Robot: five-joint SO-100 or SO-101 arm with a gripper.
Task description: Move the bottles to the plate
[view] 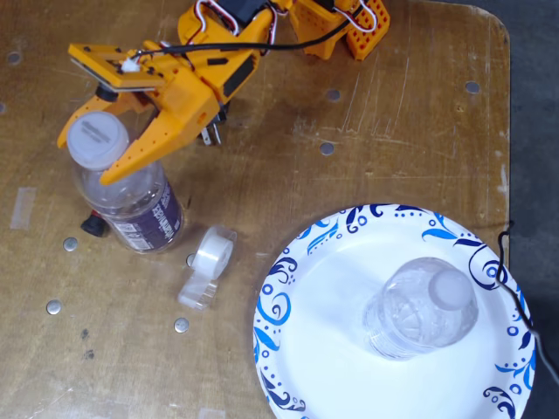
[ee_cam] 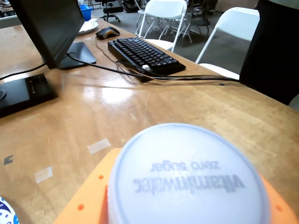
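In the fixed view my orange gripper (view: 86,161) is shut on the neck of the wide-capped bottle (view: 135,209), just under its grey-white cap (view: 97,140). That bottle has a dark label and is at the table's left, apart from the plate. The crinkled, small-capped bottle (view: 422,312) stands on the white plate with blue swirls (view: 301,288) at the lower right. In the wrist view the cap (ee_cam: 187,179) fills the bottom of the picture between my orange fingers (ee_cam: 86,193). A bit of the plate's rim (ee_cam: 4,212) shows at the lower left.
A clear tape roll (view: 212,253) and a small clear piece (view: 196,294) lie between the held bottle and the plate. The table's edge (view: 510,131) runs down the right. The wrist view shows a keyboard (ee_cam: 145,53), monitor (ee_cam: 51,28), mouse (ee_cam: 107,32), cables and white chairs (ee_cam: 161,14).
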